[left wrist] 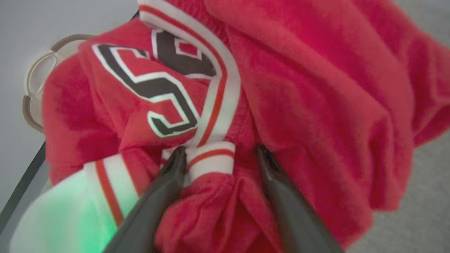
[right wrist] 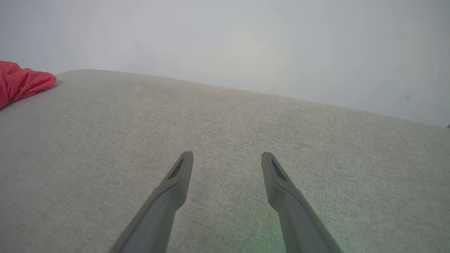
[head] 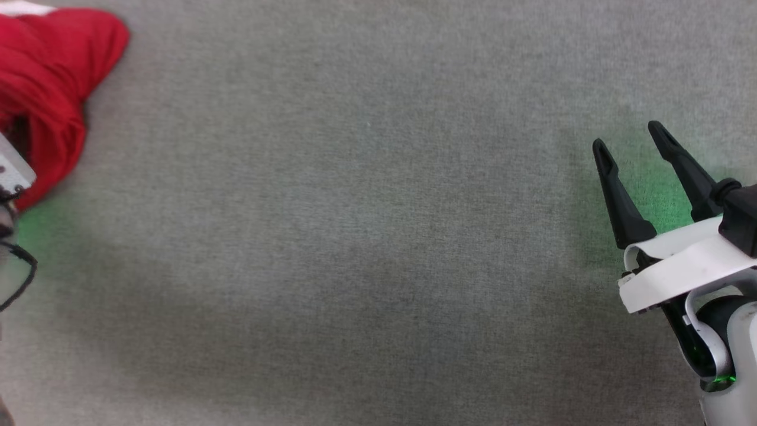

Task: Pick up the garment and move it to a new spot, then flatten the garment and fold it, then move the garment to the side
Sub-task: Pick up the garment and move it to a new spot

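The garment (head: 53,77), a red jersey, lies crumpled at the far left of the grey cloth surface (head: 366,236). Up close in the left wrist view the garment (left wrist: 316,105) shows white-and-red striped trim and black numerals outlined in white. My left gripper (left wrist: 220,151) is open, its two dark fingers spread and pressed into the folds, with a striped cuff between the tips. My right gripper (head: 630,142) is open over bare cloth at the right, far from the garment. From the right wrist, the right gripper (right wrist: 227,158) points across the surface, with the garment (right wrist: 21,82) at the far left edge.
The grey cloth surface (right wrist: 225,140) ends at a far edge with a pale wall behind it. A round beige object (left wrist: 33,84) shows beside the garment at the surface's edge. Part of my left wrist (head: 12,171) shows at the left border.
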`<state>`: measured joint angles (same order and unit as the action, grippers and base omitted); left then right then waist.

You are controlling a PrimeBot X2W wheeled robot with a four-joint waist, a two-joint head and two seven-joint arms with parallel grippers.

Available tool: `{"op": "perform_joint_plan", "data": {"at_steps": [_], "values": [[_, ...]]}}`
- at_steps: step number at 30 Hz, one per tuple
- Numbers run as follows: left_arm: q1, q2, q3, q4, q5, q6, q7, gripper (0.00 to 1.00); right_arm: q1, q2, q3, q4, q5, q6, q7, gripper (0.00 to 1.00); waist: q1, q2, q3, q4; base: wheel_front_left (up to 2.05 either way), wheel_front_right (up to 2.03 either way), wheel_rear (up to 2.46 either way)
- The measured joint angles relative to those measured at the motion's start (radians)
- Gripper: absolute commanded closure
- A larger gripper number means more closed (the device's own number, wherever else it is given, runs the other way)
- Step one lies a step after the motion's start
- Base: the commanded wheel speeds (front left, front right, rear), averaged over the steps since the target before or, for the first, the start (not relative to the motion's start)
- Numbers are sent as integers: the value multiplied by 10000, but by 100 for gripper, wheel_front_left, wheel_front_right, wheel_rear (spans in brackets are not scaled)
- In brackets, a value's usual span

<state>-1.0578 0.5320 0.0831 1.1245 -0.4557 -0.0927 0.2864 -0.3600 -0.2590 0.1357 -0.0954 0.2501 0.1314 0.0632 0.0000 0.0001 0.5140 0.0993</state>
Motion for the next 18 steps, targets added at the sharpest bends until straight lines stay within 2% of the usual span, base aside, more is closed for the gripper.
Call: {"op": "perform_joint_plan", "data": {"at_steps": [7,8,9,10,11,18], "values": [[-584,-48,-301,957,184,138,332,0,-108,-23,27,-311,-50,0,313,0,0,0,271,-118,0,0,0],[-596,-71,-318,1035,169,130,351,5,-115,-27,33,-334,-58,-2,347,0,0,0,244,-108,0,0,0],[-597,-98,-291,1097,128,123,345,67,-115,-33,36,-334,-58,0,357,0,0,-1,211,-97,0,0,0],[-595,-140,-259,1147,59,86,265,67,-115,-44,35,-339,-58,0,385,0,0,0,174,-83,0,0,0],[-569,-174,-245,1185,48,59,77,100,-115,-50,31,-343,-58,0,384,0,0,0,131,-66,0,0,0],[-428,-192,-508,1306,169,-86,-1260,100,86,-77,-67,-203,-52,0,336,0,0,0,-377,123,0,0,0]]}}
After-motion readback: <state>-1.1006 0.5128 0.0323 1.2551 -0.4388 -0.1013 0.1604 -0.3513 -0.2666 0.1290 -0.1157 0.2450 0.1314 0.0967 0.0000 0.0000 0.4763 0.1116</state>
